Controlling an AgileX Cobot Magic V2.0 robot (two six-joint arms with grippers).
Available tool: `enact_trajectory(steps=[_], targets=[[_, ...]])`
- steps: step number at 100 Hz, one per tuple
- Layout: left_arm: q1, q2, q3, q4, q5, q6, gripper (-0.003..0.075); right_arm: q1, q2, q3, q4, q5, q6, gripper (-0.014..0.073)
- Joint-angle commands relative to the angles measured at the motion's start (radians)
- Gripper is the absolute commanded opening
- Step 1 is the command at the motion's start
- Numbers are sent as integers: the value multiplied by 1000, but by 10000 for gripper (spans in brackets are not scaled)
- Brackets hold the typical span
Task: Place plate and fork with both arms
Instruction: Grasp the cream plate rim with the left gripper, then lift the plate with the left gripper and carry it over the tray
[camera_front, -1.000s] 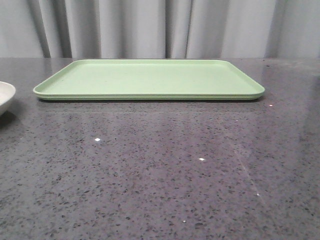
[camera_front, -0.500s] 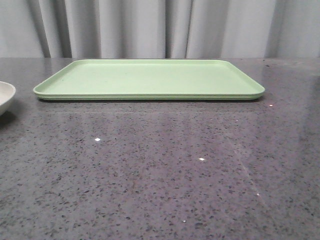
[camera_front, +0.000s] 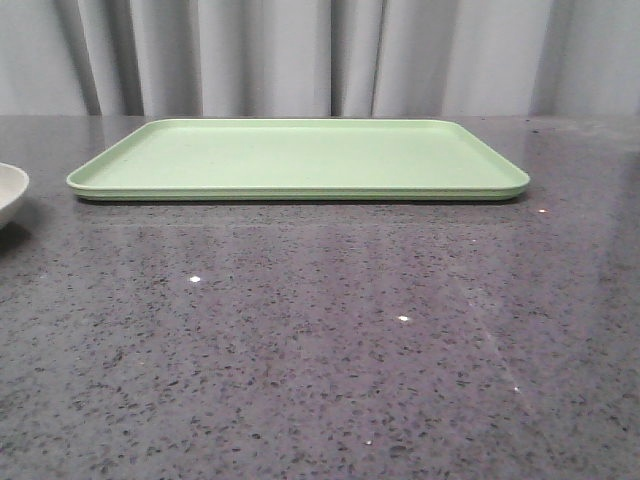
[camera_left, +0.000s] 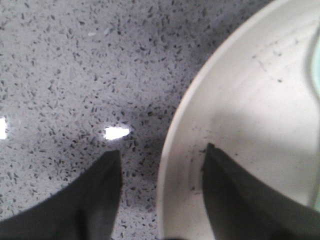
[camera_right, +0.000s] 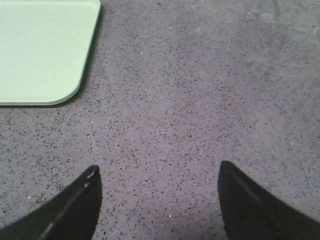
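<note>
Left of the flat light-green plastic tray (camera_front: 300, 158), the left gripper (camera_left: 160, 165) straddles the round speckled cream plate's (camera_left: 260, 110) rim, fingers wide apart, apparently to pinch it, while the right gripper (camera_right: 159, 187) hangs wide and empty just beside the tray's corner.

No writing, label, brand, number or sign can be read anywhere in these views; every surface in all three is plain and unmarked.

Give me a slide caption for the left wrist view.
Open left gripper straddling the plate rim on the speckled grey table.
</note>
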Motion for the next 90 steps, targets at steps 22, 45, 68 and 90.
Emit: enact_trajectory(steps=[22, 45, 68, 90], targets=[[3, -24, -30, -3, -8, 3, -13, -5, 8, -37, -6, -76, -11, 500], [3, -24, -30, -66, 22, 71, -20, -5, 8, -37, -6, -76, -11, 500], [37, -24, -31, -274, 81, 244, -20, -5, 8, -37, -6, -76, -11, 500], [102, -100, -37, -407, 90, 303, -20, -5, 8, -37, -6, -76, -11, 500]])
